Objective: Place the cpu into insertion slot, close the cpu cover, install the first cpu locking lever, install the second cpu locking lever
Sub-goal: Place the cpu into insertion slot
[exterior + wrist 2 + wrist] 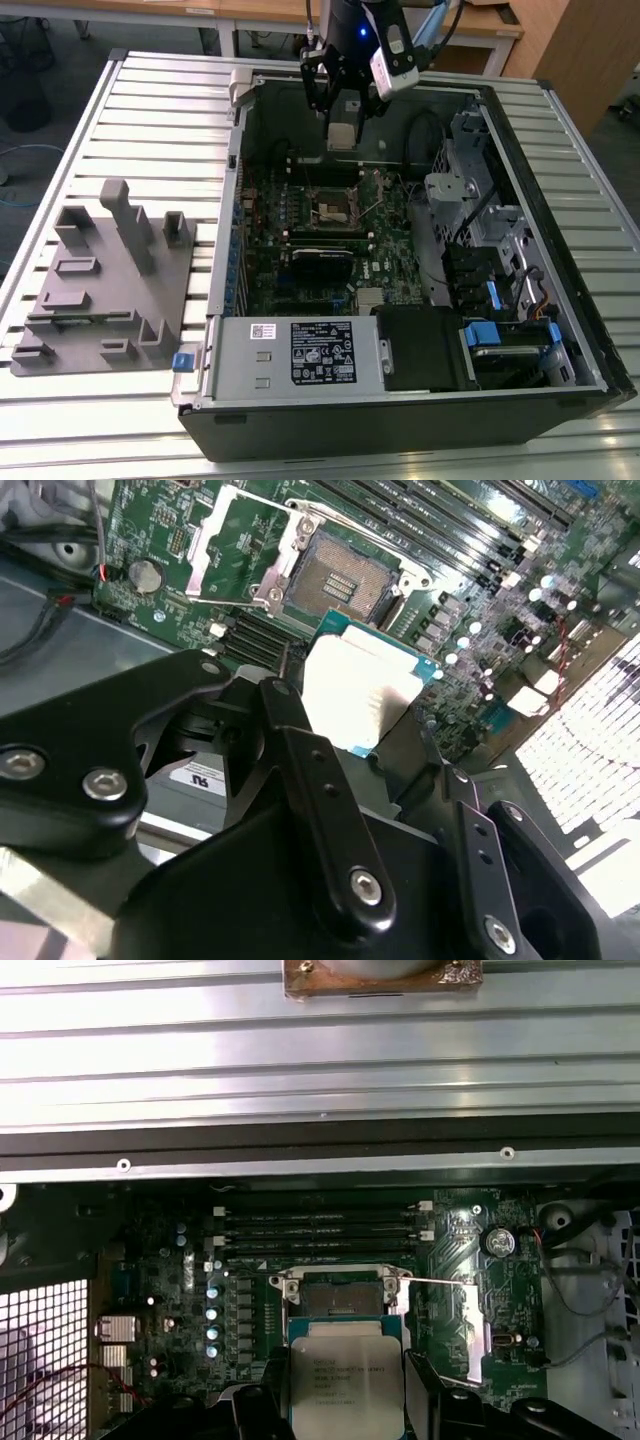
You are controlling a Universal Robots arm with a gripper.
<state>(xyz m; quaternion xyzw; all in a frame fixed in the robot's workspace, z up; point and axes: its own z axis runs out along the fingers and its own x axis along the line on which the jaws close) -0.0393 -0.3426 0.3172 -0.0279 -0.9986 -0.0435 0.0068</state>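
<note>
My gripper [342, 128] hangs inside the open computer case, above the far part of the green board. It is shut on the cpu [358, 685], a flat square chip with a grey metal top [345, 1385], held between the black fingers [300, 750]. The insertion slot [337, 580] lies uncovered just beyond the chip, with a dark frame and a pale centre [338, 1298]; in the exterior view this slot [335, 206] sits below and nearer than the gripper. The cpu cover [215, 545] stands swung open beside the slot. A thin wire lever [435, 1281] sticks out from the slot.
Long black memory slots [320, 1230] run beside the socket. The case holds a power supply [300, 355] at the near side and a drive cage [500, 250] on the exterior view's right. A grey fixture plate [100, 280] lies on the slatted table [160, 110].
</note>
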